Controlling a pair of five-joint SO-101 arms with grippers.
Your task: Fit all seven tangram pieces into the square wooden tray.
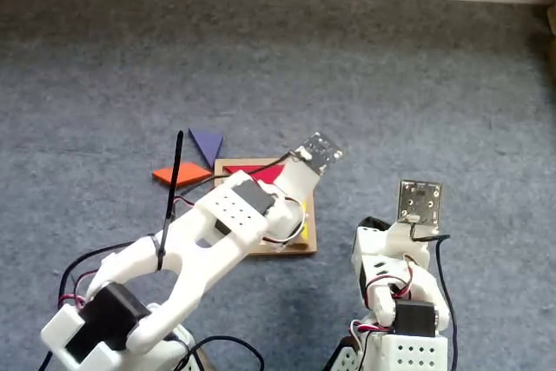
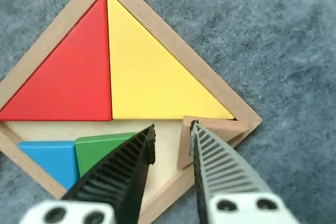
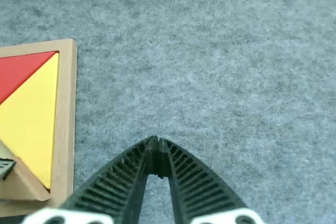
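Observation:
The square wooden tray point(image 2: 168, 43) holds a red triangle point(image 2: 68, 72) and a yellow triangle point(image 2: 152, 77) side by side, with a blue piece point(image 2: 50, 156) and a green piece point(image 2: 100, 148) along one edge. A tan wooden triangle point(image 2: 215, 127) lies in a corner. My left gripper point(image 2: 172, 128) hovers open over the tray's bare floor, its grey finger above the tan triangle's edge, nothing between the fingers. A purple triangle point(image 1: 207, 143) and an orange piece point(image 1: 181, 175) lie on the carpet beside the tray point(image 1: 308, 245). My right gripper point(image 3: 157, 148) is shut and empty over carpet, apart from the tray point(image 3: 67, 119).
Grey carpet covers the whole work surface. The left arm point(image 1: 234, 215) stretches across the tray and hides most of it in the high view. The right arm point(image 1: 400, 258) sits drawn back at the lower right. A pale wall edge runs along the far side.

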